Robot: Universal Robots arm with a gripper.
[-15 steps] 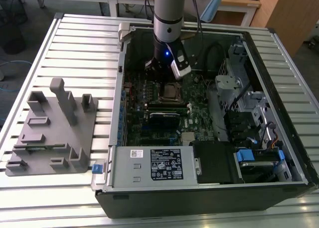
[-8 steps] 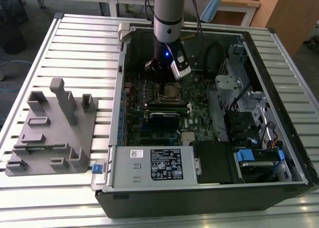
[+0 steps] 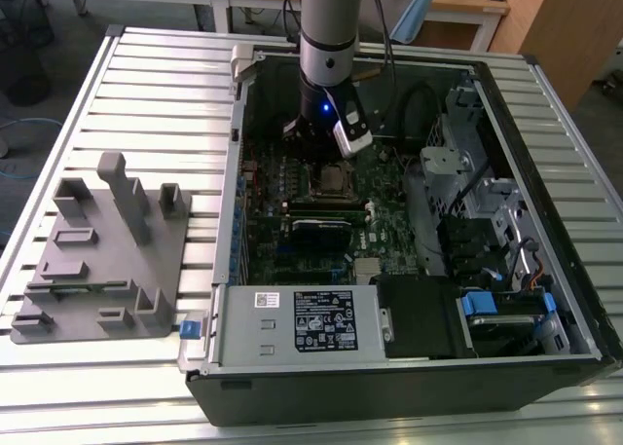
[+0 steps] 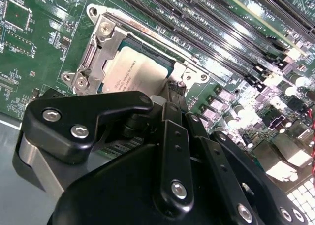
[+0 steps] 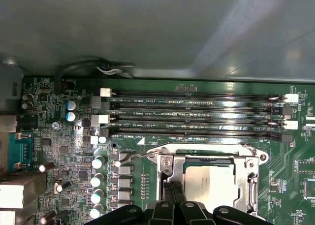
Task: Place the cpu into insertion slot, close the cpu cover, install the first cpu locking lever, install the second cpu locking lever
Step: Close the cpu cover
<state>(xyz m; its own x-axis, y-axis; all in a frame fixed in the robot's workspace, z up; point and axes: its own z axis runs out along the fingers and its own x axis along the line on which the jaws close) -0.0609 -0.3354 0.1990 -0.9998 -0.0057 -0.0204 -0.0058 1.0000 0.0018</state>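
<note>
The cpu (image 5: 209,179) sits in the insertion slot (image 5: 204,160), with the cpu cover (image 5: 249,183) lying flat around it. The end effector (image 5: 173,191) hangs at the slot's edge, fingertips pressed together, and a wire lever (image 5: 134,155) juts out just beside the slot.

Case (image 3: 389,391) on table (image 3: 146,75). Fixture (image 3: 97,270) on same table, to the exterior view's left of case, apart. Board (image 3: 282,187) flat inside case. Slot (image 3: 334,179) on board. Cpu (image 5: 211,178) in slot. Cover (image 5: 252,178) flat around cpu. Memory slots (image 5: 197,114) just beside slot. Gripper (image 5: 171,188) over slot's edge, near cover.
</note>
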